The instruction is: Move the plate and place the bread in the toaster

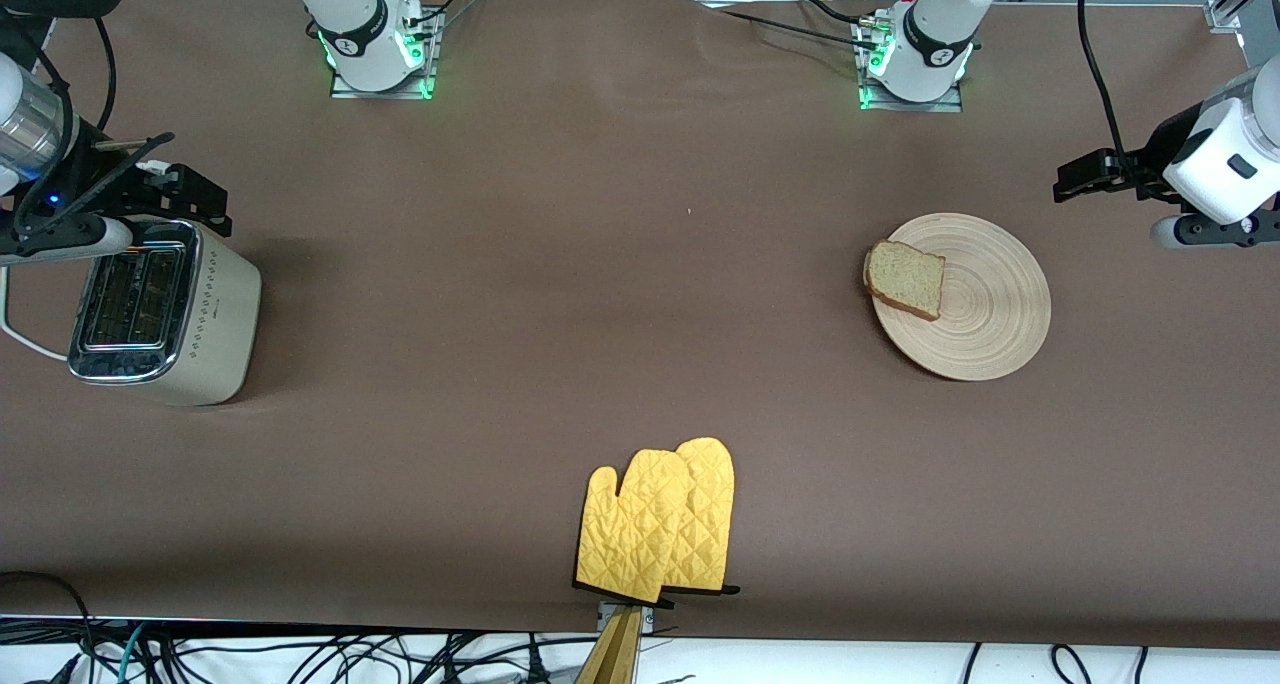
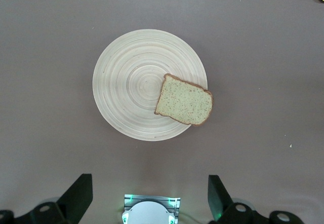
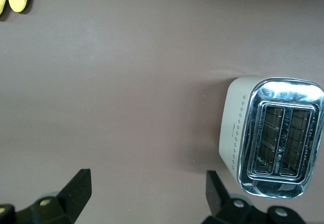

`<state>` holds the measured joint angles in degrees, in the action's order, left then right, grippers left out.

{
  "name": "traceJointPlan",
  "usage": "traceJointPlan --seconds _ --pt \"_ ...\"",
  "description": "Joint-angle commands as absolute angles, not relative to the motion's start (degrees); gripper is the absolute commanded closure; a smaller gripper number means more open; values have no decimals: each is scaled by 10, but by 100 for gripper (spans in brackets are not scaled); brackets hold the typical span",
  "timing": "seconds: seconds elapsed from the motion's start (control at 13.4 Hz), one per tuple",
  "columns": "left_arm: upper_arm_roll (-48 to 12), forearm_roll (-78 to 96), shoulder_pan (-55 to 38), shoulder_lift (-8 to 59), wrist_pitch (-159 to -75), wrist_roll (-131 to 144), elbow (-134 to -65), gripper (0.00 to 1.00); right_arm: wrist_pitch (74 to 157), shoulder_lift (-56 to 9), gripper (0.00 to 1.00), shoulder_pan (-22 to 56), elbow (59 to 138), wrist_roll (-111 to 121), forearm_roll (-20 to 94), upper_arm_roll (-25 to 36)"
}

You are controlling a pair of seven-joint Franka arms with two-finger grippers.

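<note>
My left gripper (image 1: 1068, 181) hangs in the air at the left arm's end of the bench (image 1: 560, 294), jaws spread wide with nothing between them; in the left wrist view both dark fingers (image 2: 77, 192) stand far apart. The plate (image 1: 985, 304) lies flat on the bench near that gripper, not touched by it. The bread (image 1: 906, 278) rests on the plate at the edge toward the right arm's end, one crust corner hanging just past the rim, as I also see in the left wrist view, where the slice (image 2: 184, 100) overlaps the rim of the ringed wood (image 2: 131, 82).

My right gripper (image 1: 185, 192) hovers over the toaster's (image 1: 165, 309) end that lies farther from the front camera, at the right arm's end of the bench. It too is spread wide and empty, its fingers (image 3: 76, 188) well apart in the right wrist view. The toaster stands upright, slots (image 3: 281, 142) facing up and unfilled, its dotted side turned toward the middle of the bench, its white cord (image 1: 20, 336) trailing off at the bench edge.

A pair of yellow oven mitts (image 1: 660, 524) lies at the bench edge nearest the front camera, between the two ends and well apart from plate and toaster.
</note>
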<state>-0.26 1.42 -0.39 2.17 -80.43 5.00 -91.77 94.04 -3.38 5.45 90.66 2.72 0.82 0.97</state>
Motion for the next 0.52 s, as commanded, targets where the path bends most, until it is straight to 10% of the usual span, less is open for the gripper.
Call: traceJointPlan --seconds 0.0,0.45 --pt "-10 -7 4 14 -813 53 -930 0 940 -33 0 53 905 33 10 10" --pt "-10 -7 7 15 -813 52 -930 0 943 -33 0 54 905 33 10 10"
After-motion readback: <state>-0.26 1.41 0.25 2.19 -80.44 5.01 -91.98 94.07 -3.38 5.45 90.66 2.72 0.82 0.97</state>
